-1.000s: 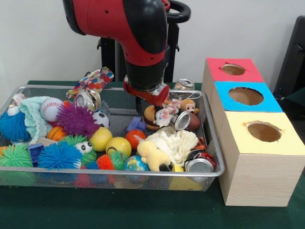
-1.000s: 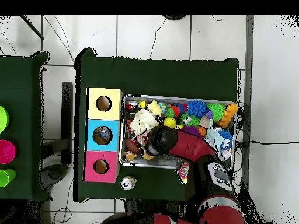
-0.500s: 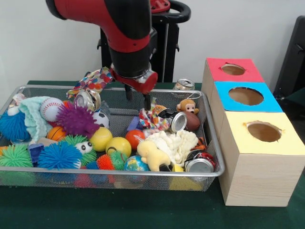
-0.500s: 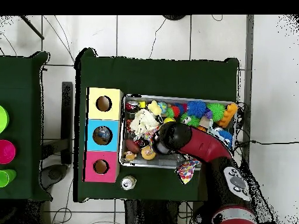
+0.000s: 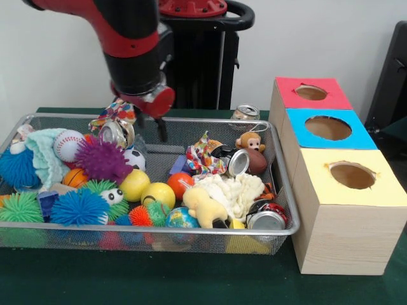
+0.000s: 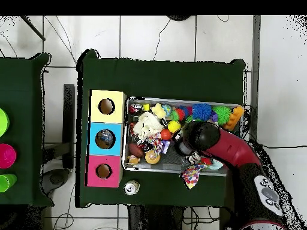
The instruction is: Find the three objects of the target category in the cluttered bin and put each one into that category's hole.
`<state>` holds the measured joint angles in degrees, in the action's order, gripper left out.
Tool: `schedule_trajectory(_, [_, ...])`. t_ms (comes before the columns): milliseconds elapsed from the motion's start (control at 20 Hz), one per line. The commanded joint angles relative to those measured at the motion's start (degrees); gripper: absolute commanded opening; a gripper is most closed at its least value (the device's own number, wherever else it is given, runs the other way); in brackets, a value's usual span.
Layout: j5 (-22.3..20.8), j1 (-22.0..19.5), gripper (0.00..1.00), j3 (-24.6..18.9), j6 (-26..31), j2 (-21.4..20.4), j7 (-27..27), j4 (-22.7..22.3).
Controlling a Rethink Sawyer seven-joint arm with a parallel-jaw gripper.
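- The gripper (image 5: 151,129) is hanging over the mesh bin (image 5: 280,184), fingers wide open, holding nothing
- A silver can (image 5: 116,133), a likely target, is lying tipped just beside the gripper, on the side away from the three-hole box (image 5: 337,171), its open mouth facing the camera

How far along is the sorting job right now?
Possibly one object is done: the overhead view shows something inside the blue box's hole; the red hole and yellow hole look empty. Nothing is in hand: the tool hangs over the mesh bin carrying nothing. Cans, balls and plush toys, like the monkey, remain inside.
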<state>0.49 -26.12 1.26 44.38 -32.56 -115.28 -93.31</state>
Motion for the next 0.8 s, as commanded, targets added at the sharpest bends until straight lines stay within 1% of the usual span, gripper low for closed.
schedule_trajectory(50, [-6.67, -4.53, 1.0, -4.56, 6.72, -0.16, 11.74, 6.44])
schedule_trajectory(200, [-8.73, -6.48, 1.0, -4.99, 8.47, -0.05, 13.46, 8.61])
schedule_trajectory(350, [-10.53, -8.33, 1.0, -5.72, 9.58, -0.28, 14.93, 9.58])
schedule_trajectory(400, [-11.02, -8.76, 1.0, -6.17, 10.35, 0.23, 15.27, 10.7])
schedule_trajectory(550, [-12.15, -10.41, 1.0, -7.4, 11.43, 0.76, 16.1, 12.2])
schedule_trajectory(600, [-12.55, -10.86, 1.0, -7.9, 12.05, 1.63, 16.37, 13.6])
schedule_trajectory(800, [-13.95, -12.49, 1.0, -9.15, 11.48, 2.6, 16.54, 14.05])
